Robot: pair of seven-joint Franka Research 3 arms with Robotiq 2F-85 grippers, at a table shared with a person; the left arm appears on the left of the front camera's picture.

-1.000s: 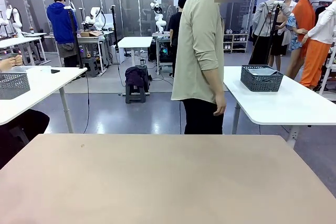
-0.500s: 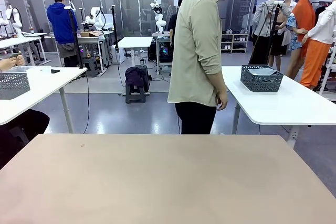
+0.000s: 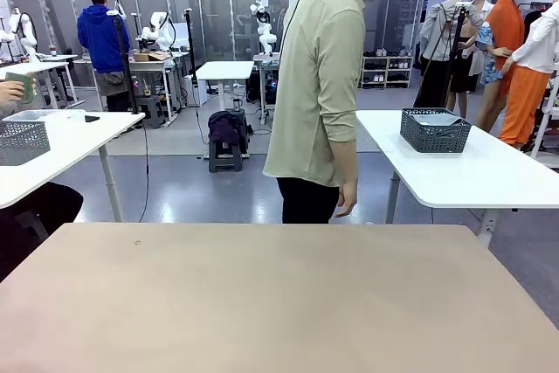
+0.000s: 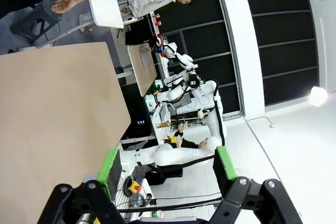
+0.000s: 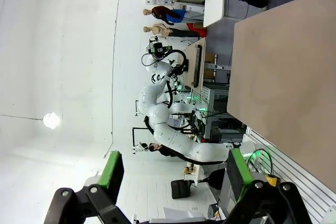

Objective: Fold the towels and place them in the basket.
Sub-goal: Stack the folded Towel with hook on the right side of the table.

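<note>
Left gripper [image 4: 165, 174], black two-finger with green pads [image 4: 108, 165]: jaws spread wide, nothing between them. In the left wrist view it hangs off the side edge of the beige rectangular tabletop [image 4: 52, 124], pointed out into the room, with the right arm's white links in the background beyond the gap.

Right gripper [image 5: 170, 174]: same build, jaws fully apart, nothing held. It also sits off the table, and the beige top enters the right wrist view only at the right side, its edge running down the frame.

Front view: the beige tabletop [image 3: 262, 294] spans the lower half, bare surface edge to edge, far edge straight and unobstructed, both near corners out of frame.

A person in a pale olive long-sleeved shirt and dark trousers [image 3: 316, 85] stands just beyond the far edge, near centre, side-on, one hand [image 3: 346, 202] hanging loose just above the table's far edge line, not touching it.

The dark grey rectangular lattice-sided plastic basket [image 3: 435, 131] sits on a separate white rounded-corner table [image 3: 472, 172] behind the person to the right, well apart from the beige top, floor gap between. Pale blue-grey cloth, apparently the towels [image 3: 438, 119], lies inside it near the rim; fold state not resolvable.

A second grey mesh basket [image 3: 22, 141] sits on another white table at far left.
</note>
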